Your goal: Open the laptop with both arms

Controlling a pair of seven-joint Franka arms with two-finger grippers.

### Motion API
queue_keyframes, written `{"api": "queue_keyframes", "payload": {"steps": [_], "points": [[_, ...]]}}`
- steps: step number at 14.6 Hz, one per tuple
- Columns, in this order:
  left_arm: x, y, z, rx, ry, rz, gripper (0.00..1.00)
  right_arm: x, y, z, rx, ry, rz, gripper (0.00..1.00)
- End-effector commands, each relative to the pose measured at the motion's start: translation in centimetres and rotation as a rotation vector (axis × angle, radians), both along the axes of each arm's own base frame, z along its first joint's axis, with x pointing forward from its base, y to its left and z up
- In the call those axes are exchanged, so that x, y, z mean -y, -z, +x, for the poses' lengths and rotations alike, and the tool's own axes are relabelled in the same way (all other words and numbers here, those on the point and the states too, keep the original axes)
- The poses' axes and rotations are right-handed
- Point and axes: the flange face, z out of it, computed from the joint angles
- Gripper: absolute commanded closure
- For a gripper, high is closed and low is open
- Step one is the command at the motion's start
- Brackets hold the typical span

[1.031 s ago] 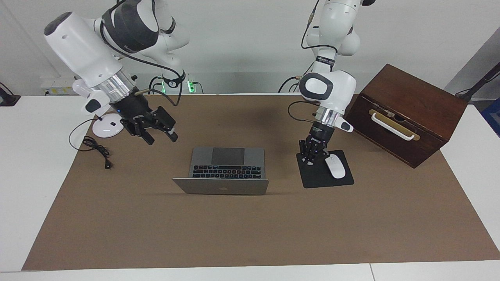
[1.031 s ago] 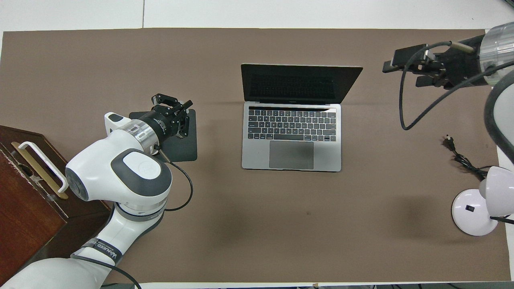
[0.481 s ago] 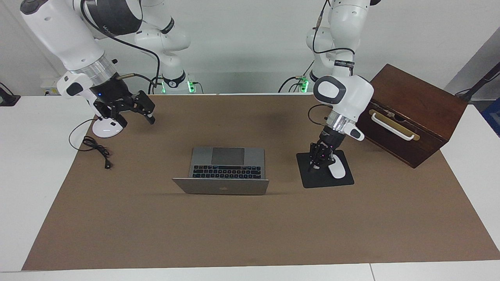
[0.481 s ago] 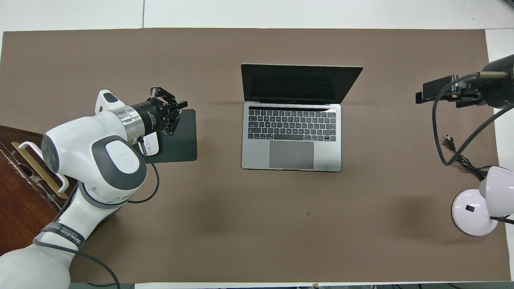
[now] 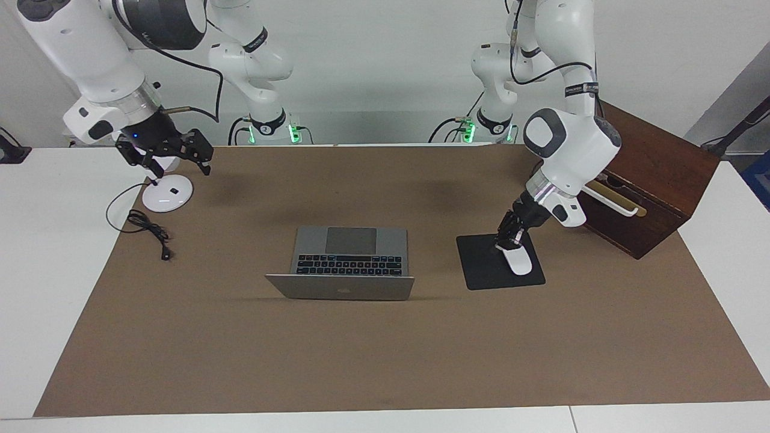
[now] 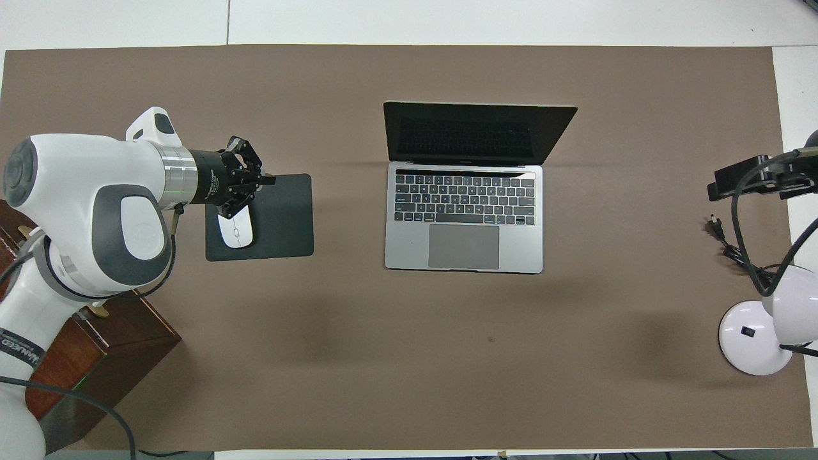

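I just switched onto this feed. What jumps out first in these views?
The laptop stands open at the middle of the brown mat, keyboard toward the robots. The left gripper, shut, hangs just over the white mouse on the black mouse pad, beside the wooden box. The right gripper hangs over the mat's right edge, near the cord's plug, at the right arm's end.

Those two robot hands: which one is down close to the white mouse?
The left gripper, its fingertips shut, hangs just over the white mouse on the black mouse pad. The right gripper is raised over the mat's right edge, near the cord's plug, apart from the open laptop.
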Motion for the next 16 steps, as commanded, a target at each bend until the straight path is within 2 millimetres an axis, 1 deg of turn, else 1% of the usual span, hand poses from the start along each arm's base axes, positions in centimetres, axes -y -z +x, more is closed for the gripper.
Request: {"api": "queue_keyframes", "payload": {"steps": [1,2,3,4,5,6,7,8,9,10,11,13,15,16], "points": [[-1.6,-3.6,0.4,-0.050,0.150,0.141,1.00,-0.2,-1.3,-1.1,0.003,-0.020,-0.036,0.00],[-3.0,-4.6,0.6,-0.050,0.186,0.182,1.00,-0.5,-1.8,-1.4,0.012,-0.028,-0.037,0.00],[-3.9,-5.2,0.7,-0.048,0.239,0.200,1.00,-0.7,-2.2,-1.7,0.017,-0.028,-0.037,0.00],[-5.3,-5.9,0.3,-0.053,0.270,0.199,1.00,-0.9,-2.6,-2.0,0.021,-0.029,-0.038,0.00],[-5.9,-6.7,-0.4,-0.073,0.288,0.198,0.90,-1.0,-2.7,-2.1,0.021,-0.032,-0.038,0.00],[-6.9,-7.0,-0.7,-0.080,0.316,0.206,0.70,-1.2,-2.5,-1.9,0.019,-0.037,-0.039,0.00],[-7.9,-7.7,-1.0,-0.068,0.368,0.235,0.51,-1.0,-2.3,-1.9,0.017,-0.031,-0.039,0.00],[-8.1,-8.7,-1.8,-0.065,0.415,0.254,0.44,-1.0,-2.2,-1.9,0.017,-0.031,-0.039,0.00],[-8.5,-9.7,-2.5,-0.061,0.445,0.254,0.30,-0.9,-2.3,-1.9,0.018,-0.029,-0.040,0.00],[-9.4,-10.6,-2.9,-0.050,0.458,0.254,0.00,-0.8,-2.3,-1.9,0.018,-0.027,-0.039,0.00],[-9.8,-11.8,-3.6,-0.044,0.457,0.254,0.00,-0.8,-2.4,-1.9,0.020,-0.026,-0.039,0.00],[-10.2,-13.6,-5.0,-0.055,0.464,0.251,0.00,-0.8,-2.5,-2.1,0.018,-0.026,-0.041,0.00],[-10.7,-14.4,-5.4,-0.053,0.462,0.270,0.00,-0.7,-2.8,-2.9,0.006,-0.022,-0.040,0.00],[-11.1,-15.0,-5.7,-0.049,0.474,0.327,0.00,-0.6,-2.6,-3.1,-0.011,-0.011,-0.040,0.00]]}}
